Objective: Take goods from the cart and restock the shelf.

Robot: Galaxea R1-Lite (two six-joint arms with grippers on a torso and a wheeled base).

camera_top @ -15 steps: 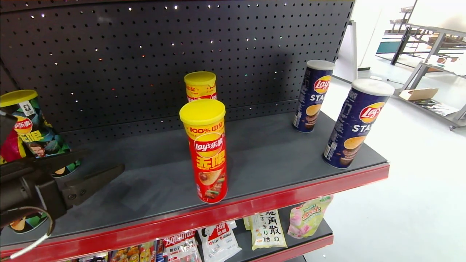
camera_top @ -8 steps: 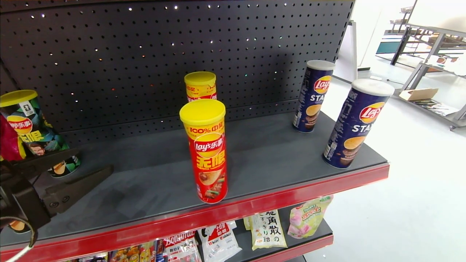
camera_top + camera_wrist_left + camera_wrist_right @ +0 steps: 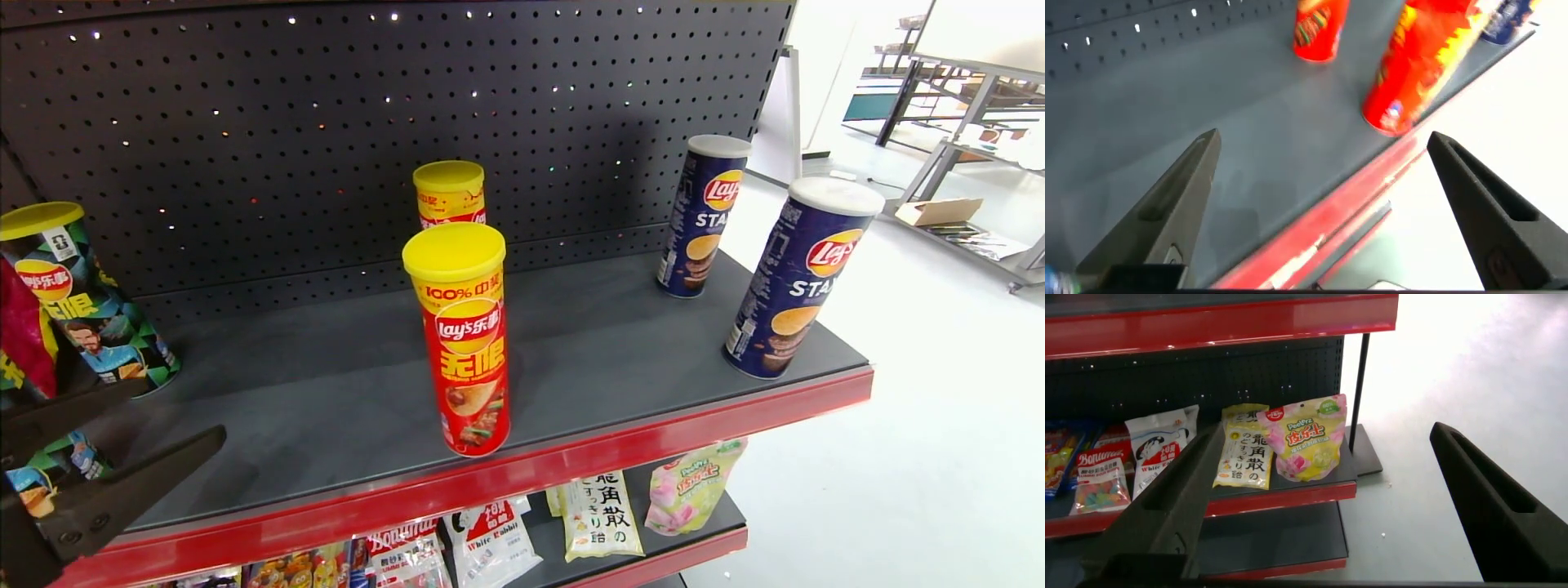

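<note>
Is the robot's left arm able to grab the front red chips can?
Probably yes. The open left gripper is at the left end of the shelf, nothing standing between it and the front red chips can.

A dark pegboard wall (image 3: 326,122) meets pale floor (image 3: 914,457), with metal racks (image 3: 971,90) far behind.

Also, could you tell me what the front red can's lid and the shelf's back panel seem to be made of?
Yellow lid: likely plastic, smooth matte, with a moulded rim. Back panel: probably painted metal, dark matte, with regular punched holes.
</note>
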